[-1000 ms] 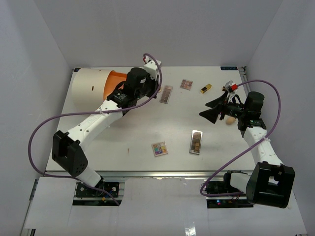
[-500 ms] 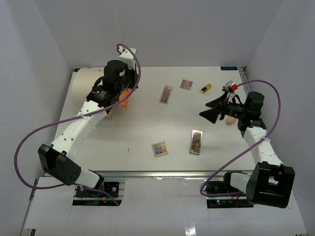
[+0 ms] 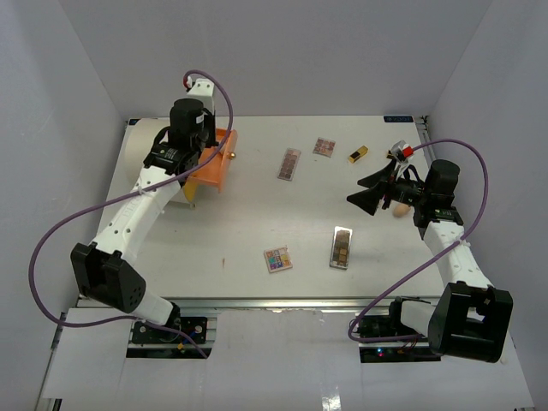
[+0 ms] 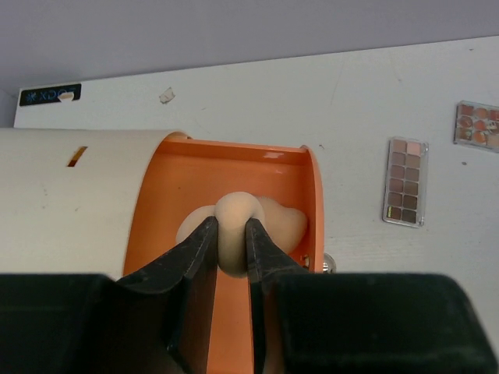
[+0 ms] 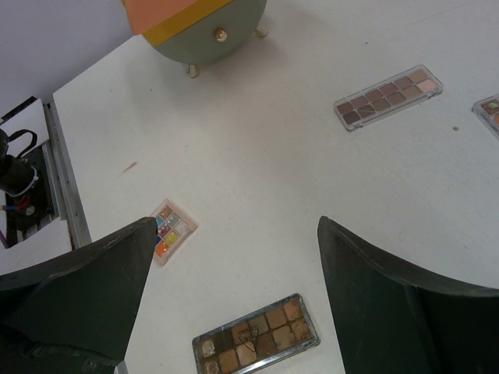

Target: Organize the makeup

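My left gripper [image 4: 231,227] is shut on a tan egg-shaped sponge [image 4: 236,206] and holds it over the open orange drawer [image 4: 234,165] of the cream cylinder [image 4: 70,202]. More tan sponge [image 4: 287,222] lies in the drawer behind it. My right gripper [image 5: 236,223] is open and empty above the table. A brown palette [image 5: 256,333] and a small colourful palette [image 5: 173,230] lie below it. A long pink-brown palette [image 3: 289,163], a small square palette [image 3: 324,146], a gold-black lipstick [image 3: 359,154] and a tan sponge [image 3: 399,209] lie on the table.
The cylinder with its drawer [image 3: 218,167] [image 3: 199,163] stands at the back left under my left gripper. A cable mount with a red part [image 3: 401,152] sits on my right gripper [image 3: 368,190]. White walls enclose the table.
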Robot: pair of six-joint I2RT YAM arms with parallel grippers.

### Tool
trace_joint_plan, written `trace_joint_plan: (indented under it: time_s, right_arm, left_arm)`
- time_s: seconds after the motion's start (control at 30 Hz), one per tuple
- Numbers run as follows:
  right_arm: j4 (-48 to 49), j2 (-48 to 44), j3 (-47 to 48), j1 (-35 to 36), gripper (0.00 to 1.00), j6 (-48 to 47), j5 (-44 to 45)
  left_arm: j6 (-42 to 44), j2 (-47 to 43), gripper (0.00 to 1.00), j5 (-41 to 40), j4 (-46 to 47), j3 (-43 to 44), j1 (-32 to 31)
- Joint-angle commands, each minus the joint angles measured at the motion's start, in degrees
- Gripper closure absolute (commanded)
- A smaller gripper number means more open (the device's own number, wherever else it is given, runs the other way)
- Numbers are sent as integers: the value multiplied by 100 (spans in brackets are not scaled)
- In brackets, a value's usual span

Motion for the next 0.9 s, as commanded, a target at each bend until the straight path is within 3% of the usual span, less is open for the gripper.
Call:
trace_joint_plan:
  time_s: [0.0,0.17,0.47,0.67,0.77,0.87]
  right_arm:
    - [12,-54,-6,-13,10,-144,16]
    - [-32,-48,9,-41,10,-267,52]
    - [-620,-5,195,-67,10,-838,523]
    - [-1456,157,604,-66,9,-1066,2484]
    - [-1838,483,911,-34,2,-955,3730]
    - [-2273,889,1015,47,2,-842,4709]
  left_arm:
    - [158,301,66,-399,6,162,53]
    - [148,375,44,-425,56,38,66]
    - [-115,-209,19,163,72,-146,66]
    - [-562,-1250,4,1147,326,-766,66]
    - [-737,-2021,2,1816,824,-1594,66]
    - [-820,-2766,2,2514,1306,-2430,66]
